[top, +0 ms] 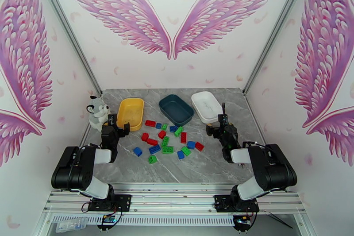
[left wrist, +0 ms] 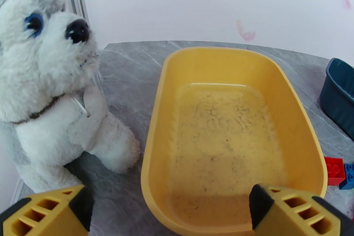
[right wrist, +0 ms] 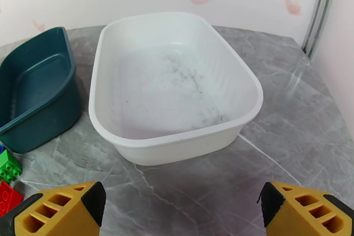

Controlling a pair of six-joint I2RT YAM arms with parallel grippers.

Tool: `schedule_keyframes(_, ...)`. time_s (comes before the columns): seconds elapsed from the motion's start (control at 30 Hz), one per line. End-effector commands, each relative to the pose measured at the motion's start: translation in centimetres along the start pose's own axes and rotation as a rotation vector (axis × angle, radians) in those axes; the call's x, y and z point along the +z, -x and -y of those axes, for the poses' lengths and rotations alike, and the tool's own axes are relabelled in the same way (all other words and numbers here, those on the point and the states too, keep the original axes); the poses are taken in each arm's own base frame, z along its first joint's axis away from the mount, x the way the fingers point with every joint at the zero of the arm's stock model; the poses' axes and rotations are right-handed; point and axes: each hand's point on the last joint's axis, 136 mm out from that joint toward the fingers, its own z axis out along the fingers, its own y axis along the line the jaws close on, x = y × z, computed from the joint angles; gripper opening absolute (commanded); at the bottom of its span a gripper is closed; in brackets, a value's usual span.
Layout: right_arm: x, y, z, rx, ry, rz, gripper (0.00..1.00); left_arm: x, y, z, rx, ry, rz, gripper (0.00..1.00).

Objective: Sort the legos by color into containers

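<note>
We have both claws wide open, and they hold nothing. Our left claw [left wrist: 171,203] hangs just in front of the near end of the yellow tray [left wrist: 230,113], one finger to each side of that end. Our right claw [right wrist: 180,203] stands in the same manner before the white tray [right wrist: 177,86]. Between these two lies the dark teal tray [top: 176,109], so the three make one row along the far side of the surface [top: 132,166]. We judge that this row is chosen so that each outer tray is close to one arm and the middle tray can be reached by both.

The legos [top: 168,139] are all on the surface, in one loose mixed group of red, green and blue. They lie in front of the trays and between the two arms. The yellow and the white bottoms are bare, and the teal one looks bare also. So we think the sorting is not yet begun, and the open jaws are ready for a first pick.

A plush husky [left wrist: 48,82] sits just beside the yellow tray, on its outer side. It belongs to no color group, and we would take care that the left arm does not push it.
</note>
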Motion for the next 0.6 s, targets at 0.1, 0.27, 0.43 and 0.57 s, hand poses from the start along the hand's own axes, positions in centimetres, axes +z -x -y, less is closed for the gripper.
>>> schedule_keyframes(0.1, 0.10, 1.88, -0.32, -0.001, 0.012, 0.055, 0.99, 0.15, 1.20, 0.25, 0.000, -0.005, 0.021, 0.99)
schedule_keyframes(0.27, 0.09, 1.92, -0.35, -0.002, 0.013, 0.056, 0.99, 0.16, 1.21, 0.23, -0.003, -0.007, 0.022, 0.99)
schedule_keyframes(0.43, 0.07, 1.98, -0.35, -0.003, 0.013, 0.058, 0.99, 0.16, 1.19, 0.23, -0.002, -0.006, 0.022, 0.99)
schedule_keyframes(0.57, 0.09, 2.14, 0.04, 0.006, -0.010, 0.055, 0.99, 0.13, 1.37, -0.16, -0.009, 0.017, 0.024, 0.99)
